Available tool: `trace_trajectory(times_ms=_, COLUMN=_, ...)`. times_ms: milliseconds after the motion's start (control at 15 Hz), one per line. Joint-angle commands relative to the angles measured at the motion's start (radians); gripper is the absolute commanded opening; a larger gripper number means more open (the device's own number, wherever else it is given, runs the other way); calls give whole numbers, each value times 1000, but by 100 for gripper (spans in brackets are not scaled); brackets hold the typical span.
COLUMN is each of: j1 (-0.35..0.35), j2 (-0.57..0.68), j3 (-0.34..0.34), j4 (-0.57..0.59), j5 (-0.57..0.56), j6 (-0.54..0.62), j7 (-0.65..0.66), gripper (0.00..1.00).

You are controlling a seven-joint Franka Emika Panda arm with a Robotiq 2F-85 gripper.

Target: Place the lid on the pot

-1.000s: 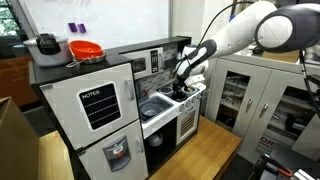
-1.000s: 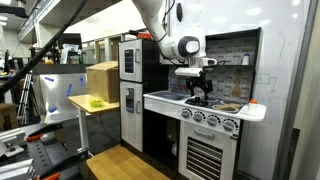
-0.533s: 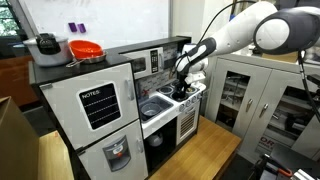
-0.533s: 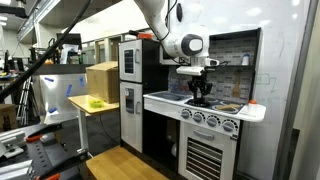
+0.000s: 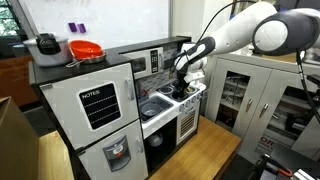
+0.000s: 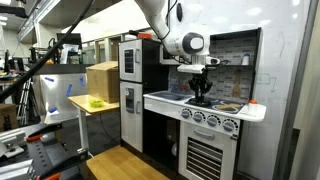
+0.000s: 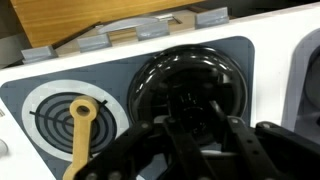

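Arm (image 5: pixel 235 35) bent down over the toy stove.
In the wrist view, a yellow spoon (image 7: pixel 82 125) lies on the left burner. The shiny lid (image 7: pixel 190 75) sits toward the worktop's (image 7: pixel 300 60) right edge, under the claw (image 7: pixel 195 135). The claw is about a third open. The claw has hardly moved since before.

"NOTES" (white capitals) heads the black board (image 5: pixel 97 107) on the toy fridge door (image 5: pixel 62 100), past the counter's (image 5: pixel 160 116) sink-end edge
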Motion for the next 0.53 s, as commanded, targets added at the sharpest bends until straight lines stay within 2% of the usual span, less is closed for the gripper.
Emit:
trace_trajectory(times_ms=0, j1=-24, j2=-70, j3=26, j4=-33, j5=17, j6=-70, j7=-88, gripper=8)
trace_trajectory(times_ms=200, j1=-29, j2=-113, j3=58, j4=-60, j5=23, j6=-102, j7=-198, gripper=8)
trace_trajectory(times_ms=267, j1=-30, j2=-154, j3=72, j4=-112, j5=27, j6=-103, j7=-237, gripper=8)
trace_trajectory(times_ms=467, j1=-25, j2=-181, j3=109, j4=-165, j5=26, j6=-116, j7=-344, gripper=8)
